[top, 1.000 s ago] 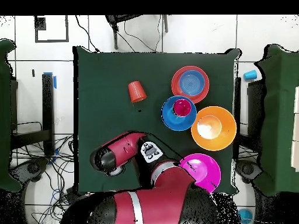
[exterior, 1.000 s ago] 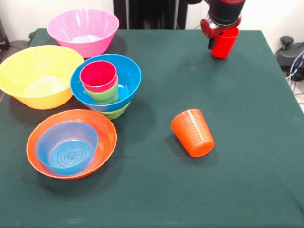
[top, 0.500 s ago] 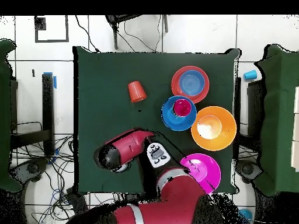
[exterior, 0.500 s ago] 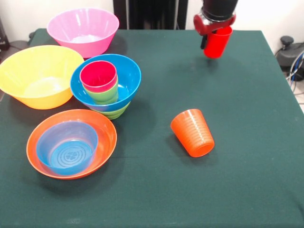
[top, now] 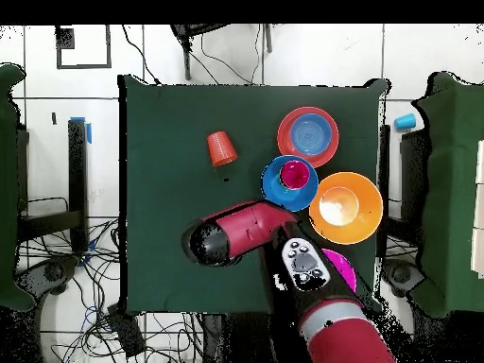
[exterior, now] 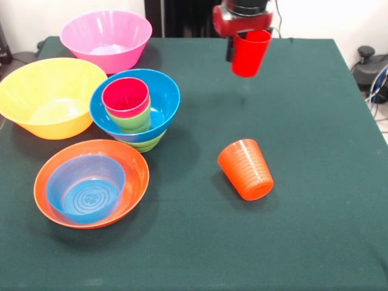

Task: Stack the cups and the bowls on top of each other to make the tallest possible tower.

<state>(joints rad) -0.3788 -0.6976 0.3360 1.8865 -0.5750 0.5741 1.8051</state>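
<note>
My gripper (exterior: 247, 43) hangs above the far middle of the table, shut on the rim of a red cup (exterior: 251, 56) that is held upright in the air. A tower stands at the left: a wide blue bowl (exterior: 170, 92) on a small green bowl (exterior: 147, 144), with a light green cup (exterior: 134, 122) inside it and a magenta-pink cup (exterior: 125, 96) nested on top. An orange cup (exterior: 245, 170) lies on its side mid-table, also visible as the orange cup (top: 220, 148) from above. In the overhead view the arm (top: 241, 233) hides the gripper and the red cup.
A shallow orange-red bowl (exterior: 137, 167) holds a small translucent blue bowl (exterior: 85, 193) at front left. A big yellow-orange bowl (exterior: 36, 82) and a big pink bowl (exterior: 106, 30) sit at the left and far left. The arm partly covers the pink bowl (top: 342, 271) in the overhead view.
The gripper has carried the red cup leftward in the front view, toward the bowls. Nothing on the table has moved.
</note>
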